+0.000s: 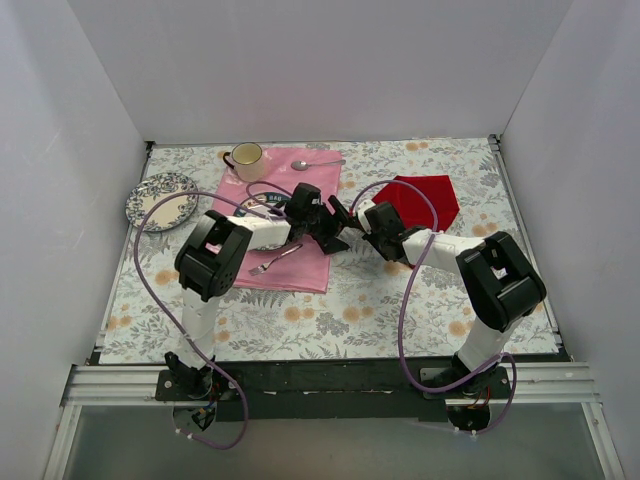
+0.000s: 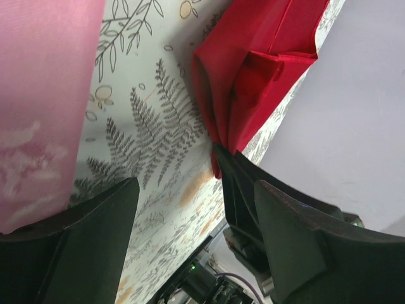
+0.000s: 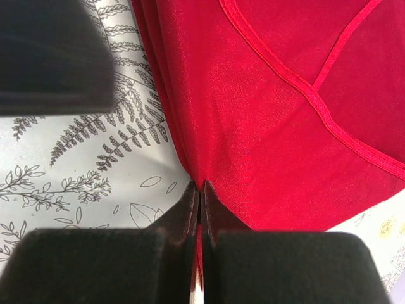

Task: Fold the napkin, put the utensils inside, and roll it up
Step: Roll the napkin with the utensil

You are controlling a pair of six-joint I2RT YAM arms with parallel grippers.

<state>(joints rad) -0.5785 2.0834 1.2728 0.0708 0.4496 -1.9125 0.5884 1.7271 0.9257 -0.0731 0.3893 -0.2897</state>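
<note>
The deep red napkin (image 1: 420,200) lies partly folded at the back right of the flowered table. My right gripper (image 1: 372,216) is shut on its near left edge. In the right wrist view the gripper (image 3: 200,197) pinches a gathered fold of the napkin (image 3: 272,114). My left gripper (image 1: 345,224) is open just left of it, over the table, with nothing between its fingers. In the left wrist view the gripper (image 2: 196,247) faces the napkin (image 2: 253,69). The utensils are in plain view.
A larger pale pink cloth (image 1: 300,180) lies left of centre under the left arm, with an all-silver fork (image 1: 275,260) on it. An all-silver spoon (image 1: 316,163) and a mug (image 1: 247,156) stand at the back. A patterned plate (image 1: 160,198) sits far left. White walls enclose the table.
</note>
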